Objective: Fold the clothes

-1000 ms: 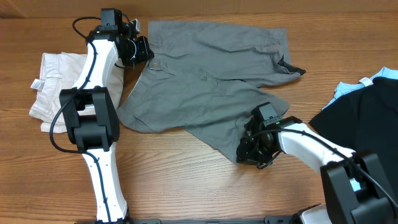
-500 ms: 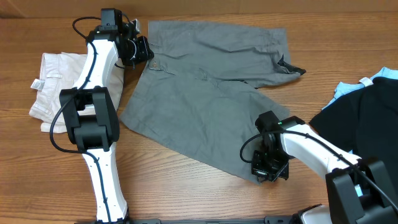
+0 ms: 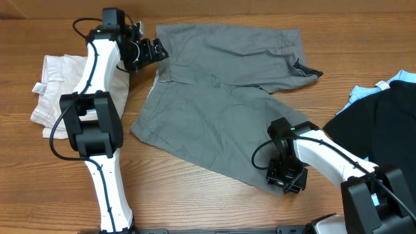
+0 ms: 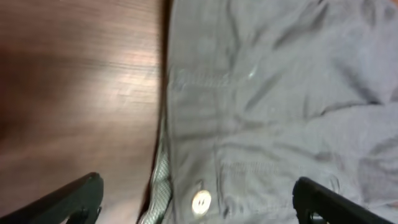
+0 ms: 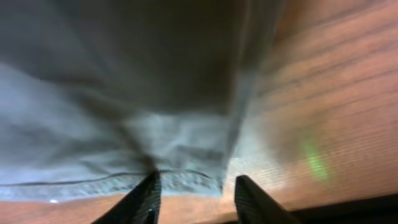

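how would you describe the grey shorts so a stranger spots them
On the wooden table, look at the middle. The grey shorts lie spread there, mid-grey with a button, unlike the cream shorts at left and the black garment at right.

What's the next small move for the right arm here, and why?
Probably lift the right end effector straight up, clear of the hem. Its fingers stand apart with the hem lying flat on the table between them, nothing pinched, and the shorts look spread out. The left end effector is open too, above the button. A straight lift should avoid dragging cloth.
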Robot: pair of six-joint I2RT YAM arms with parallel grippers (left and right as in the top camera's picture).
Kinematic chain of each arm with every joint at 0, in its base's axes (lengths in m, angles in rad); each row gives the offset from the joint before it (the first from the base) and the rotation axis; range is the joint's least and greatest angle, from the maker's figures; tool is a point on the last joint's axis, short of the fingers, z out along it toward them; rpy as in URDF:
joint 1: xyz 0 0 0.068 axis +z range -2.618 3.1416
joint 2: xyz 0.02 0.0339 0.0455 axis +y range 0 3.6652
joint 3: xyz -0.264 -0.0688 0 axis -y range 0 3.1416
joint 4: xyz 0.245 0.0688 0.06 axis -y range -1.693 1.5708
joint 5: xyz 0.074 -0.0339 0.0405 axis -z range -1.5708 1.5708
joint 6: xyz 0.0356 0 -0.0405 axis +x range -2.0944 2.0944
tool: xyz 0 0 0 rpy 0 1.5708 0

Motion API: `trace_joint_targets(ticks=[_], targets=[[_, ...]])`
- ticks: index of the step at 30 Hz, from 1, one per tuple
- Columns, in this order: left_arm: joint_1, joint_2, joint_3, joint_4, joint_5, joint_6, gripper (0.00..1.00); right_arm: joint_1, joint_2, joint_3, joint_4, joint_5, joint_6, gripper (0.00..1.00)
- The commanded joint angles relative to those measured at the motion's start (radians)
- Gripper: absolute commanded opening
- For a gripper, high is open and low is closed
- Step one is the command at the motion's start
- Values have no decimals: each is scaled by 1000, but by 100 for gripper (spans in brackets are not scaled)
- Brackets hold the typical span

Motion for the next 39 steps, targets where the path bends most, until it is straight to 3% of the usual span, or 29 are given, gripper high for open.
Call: trace_joint_targets(ticks=[1, 4, 7, 11, 13, 15, 17, 23, 28, 34, 39], targets=[[36, 14, 96, -95, -2, 72, 100, 6, -69, 17, 25, 20, 7, 46], [50, 14, 215, -284, -9, 153, 100, 6, -159, 45, 35, 32, 8, 54], [55, 14, 341, -460, -51, 165, 100, 6, -265, 86, 19, 81, 49, 69], [61, 14, 449, -574, 31, 183, 100, 0, -397, 154, 14, 121, 84, 80], [69, 14, 490, -633, 96, 206, 97, -19, -447, 185, 20, 126, 86, 81], [74, 14, 529, -700, 107, 225, 83, -50, -479, 208, 24, 129, 86, 81], [75, 12, 571, -763, 57, 224, 82, -97, -499, 226, 35, 132, 86, 81], [65, -108, 567, -763, -56, 177, 85, -245, -505, 264, 91, 83, 38, 82], [34, -295, 423, -763, -195, 171, 90, -274, -461, 264, 103, 72, 13, 82], [18, -497, -1, -762, -262, 117, 93, -273, -368, 264, 119, 71, 13, 83], [0, -509, -359, -677, -237, 86, 89, -273, -333, 264, 141, 71, 13, 83]])
